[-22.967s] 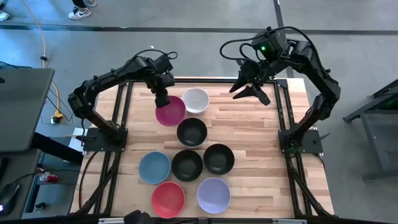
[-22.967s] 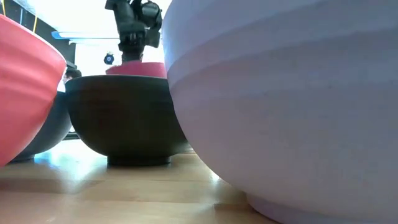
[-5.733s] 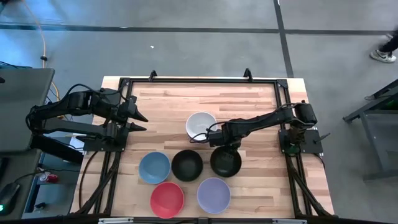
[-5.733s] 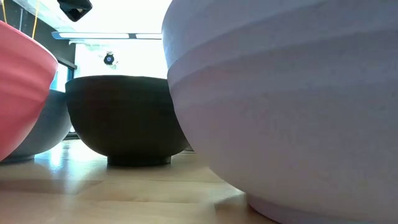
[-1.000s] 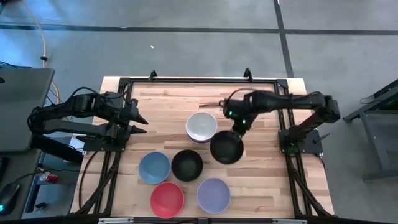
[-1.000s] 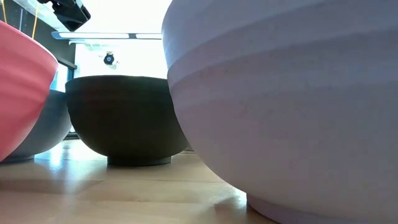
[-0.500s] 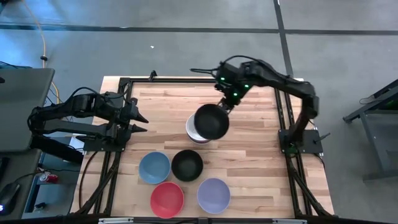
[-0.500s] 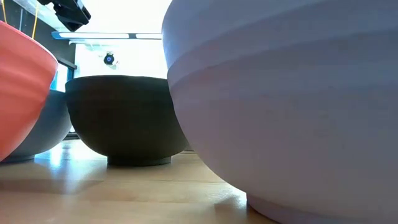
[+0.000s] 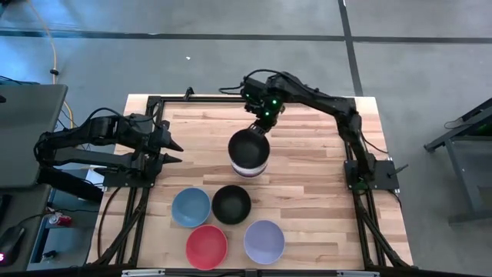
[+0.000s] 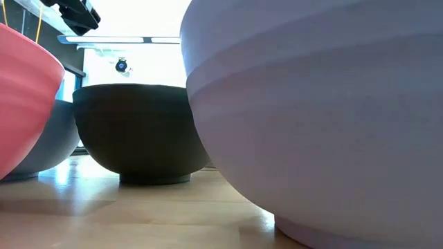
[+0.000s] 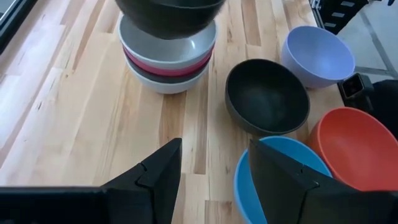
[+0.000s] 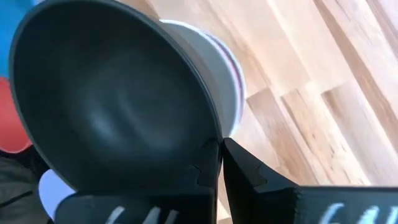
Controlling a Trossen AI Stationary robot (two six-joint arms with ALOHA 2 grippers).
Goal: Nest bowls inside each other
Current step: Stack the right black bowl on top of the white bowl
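Right gripper (image 9: 260, 128), clamped on black bowl (image 9: 248, 146) rim, holds it directly above the stack (image 11: 166, 65), not yet seated. Left gripper (image 9: 171, 151) waits open, far left.

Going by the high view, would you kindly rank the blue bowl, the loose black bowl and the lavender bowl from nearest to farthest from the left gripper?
Measured from the left gripper, parked at the table's left edge:
1. Blue bowl, front left, just below the gripper.
2. Loose black bowl, front centre, to the blue bowl's right.
3. Lavender bowl, front edge, farthest right.
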